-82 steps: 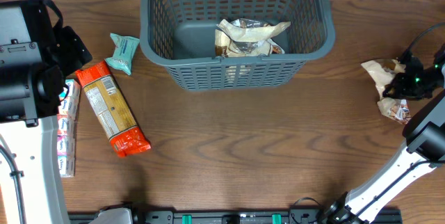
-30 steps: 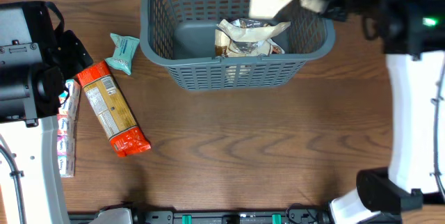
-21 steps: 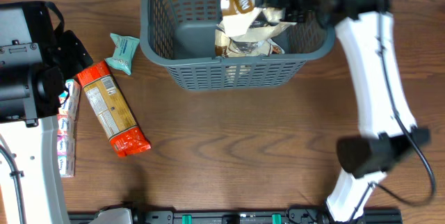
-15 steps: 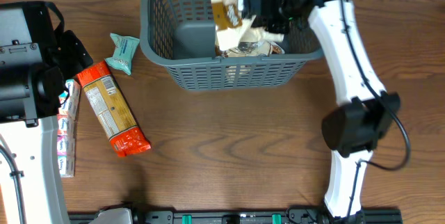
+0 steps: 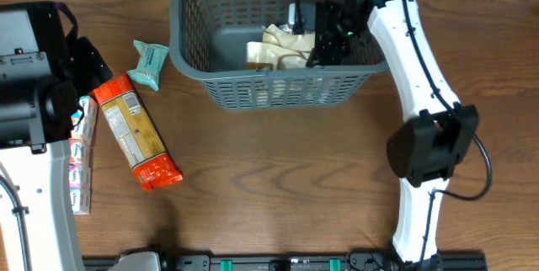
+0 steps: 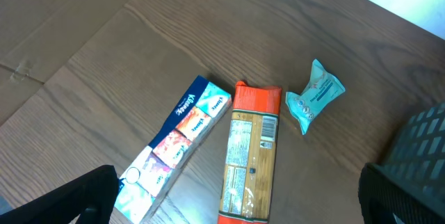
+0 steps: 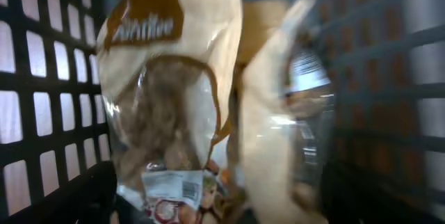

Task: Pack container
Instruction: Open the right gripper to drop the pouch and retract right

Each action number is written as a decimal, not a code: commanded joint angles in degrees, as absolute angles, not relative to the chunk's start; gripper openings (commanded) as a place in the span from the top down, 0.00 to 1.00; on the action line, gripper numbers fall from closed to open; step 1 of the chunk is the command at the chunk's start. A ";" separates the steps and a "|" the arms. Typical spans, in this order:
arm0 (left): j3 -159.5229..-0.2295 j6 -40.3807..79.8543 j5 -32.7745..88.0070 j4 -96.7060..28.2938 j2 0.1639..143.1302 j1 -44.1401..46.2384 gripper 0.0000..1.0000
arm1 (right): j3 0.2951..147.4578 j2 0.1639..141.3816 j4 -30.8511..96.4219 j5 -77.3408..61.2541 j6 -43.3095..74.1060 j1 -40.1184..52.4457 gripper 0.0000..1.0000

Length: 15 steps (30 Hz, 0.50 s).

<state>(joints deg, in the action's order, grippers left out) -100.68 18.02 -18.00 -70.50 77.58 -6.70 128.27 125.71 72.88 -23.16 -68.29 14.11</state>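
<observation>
The container [image 5: 286, 88] is a dark grey slotted basket at the table's far middle. My right gripper [image 5: 325, 39] reaches down inside it, jaws spread wide. A beige and brown snack bag [image 5: 268, 50] lies loose on the basket floor to the gripper's left. In the right wrist view that bag [image 7: 167, 78] and a second crinkled bag [image 7: 285, 113] sit blurred below my open right gripper [image 7: 226, 206], with the lattice wall [image 7: 42, 78] behind. My left gripper [image 6: 233, 203] hangs open above the left of the table, holding nothing.
An orange pasta pack [image 5: 135, 132], a small teal pouch [image 5: 150, 63] and a strip of tissue packs [image 5: 80, 157] lie left of the basket. In the left wrist view they are the pasta pack [image 6: 250, 154], the pouch [image 6: 314, 97] and the tissue strip [image 6: 177, 137].
My right arm carried the beige bag from the right side over the basket, lowered it in and opened; the bag now lies on the basket floor. The left arm stayed still.
</observation>
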 commanded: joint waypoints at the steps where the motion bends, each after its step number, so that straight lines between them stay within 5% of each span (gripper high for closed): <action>1: -100.82 18.31 -18.52 -70.91 77.47 -7.01 0.01 | 131.07 116.31 70.52 -23.75 -66.39 14.09 0.19; 8: -100.82 18.28 -18.52 -73.12 77.47 -7.01 0.01 | 135.87 103.33 60.51 -21.17 -50.54 8.19 0.04; 15: -100.84 13.08 -13.85 -73.17 77.93 -7.01 0.01 | 135.87 95.77 60.86 -14.57 -31.75 -6.26 0.01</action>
